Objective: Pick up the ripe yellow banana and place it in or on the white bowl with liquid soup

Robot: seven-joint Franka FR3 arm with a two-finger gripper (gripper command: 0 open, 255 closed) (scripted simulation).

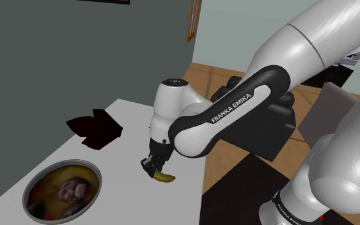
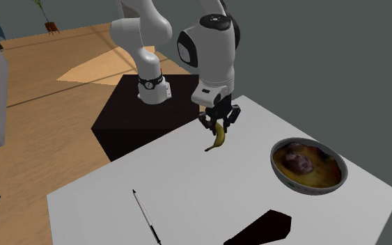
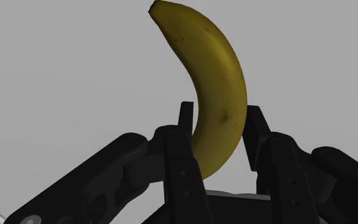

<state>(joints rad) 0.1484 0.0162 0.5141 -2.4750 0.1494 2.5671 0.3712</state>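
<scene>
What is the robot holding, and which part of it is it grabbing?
A yellow banana. The black jaws pinch it near one end, and the rest of it sticks out past them.

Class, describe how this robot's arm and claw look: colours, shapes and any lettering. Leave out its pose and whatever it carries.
The arm is made of glossy white, rounded links with dark joints. One dark segment bears white lettering reading FRANKA EMIKA. The claw is all black, with two slim fingers.
</scene>
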